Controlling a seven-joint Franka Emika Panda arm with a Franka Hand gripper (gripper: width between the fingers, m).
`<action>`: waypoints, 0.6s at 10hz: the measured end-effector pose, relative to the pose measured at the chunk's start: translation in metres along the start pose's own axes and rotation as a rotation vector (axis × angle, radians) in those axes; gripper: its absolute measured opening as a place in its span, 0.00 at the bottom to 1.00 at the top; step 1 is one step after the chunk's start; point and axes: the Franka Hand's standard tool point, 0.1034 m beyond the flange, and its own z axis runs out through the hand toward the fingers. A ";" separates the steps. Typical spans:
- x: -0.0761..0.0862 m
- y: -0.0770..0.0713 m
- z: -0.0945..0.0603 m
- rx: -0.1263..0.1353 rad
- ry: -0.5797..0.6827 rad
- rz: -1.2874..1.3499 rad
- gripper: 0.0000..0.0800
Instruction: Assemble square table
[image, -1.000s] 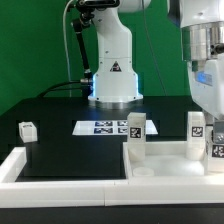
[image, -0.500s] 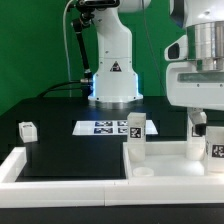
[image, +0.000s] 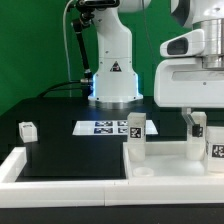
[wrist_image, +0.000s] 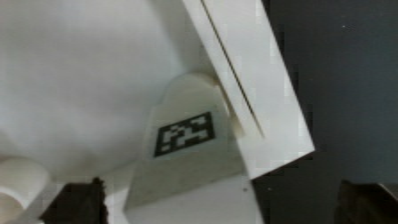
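Between tips of the spread claw (image: 197, 120), upright tagged leg (image: 198, 138), standing on square top (image: 165, 166)

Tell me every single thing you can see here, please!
black surface: one, black, under everything.
table top: one, white, front, exterior view's right.
standing legs: three, white with black tags, upright at the table top.
lone leg: one, white, exterior view's left.
marker board: one, white, middle.
edge bar: white, front.
robot base: one, white, back.
gripper: one, open, over a standing leg.
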 end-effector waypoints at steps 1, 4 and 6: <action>0.001 0.002 0.001 0.000 -0.001 -0.003 0.81; 0.001 0.002 0.001 0.000 -0.002 0.059 0.48; 0.001 0.004 0.001 -0.002 -0.002 0.217 0.37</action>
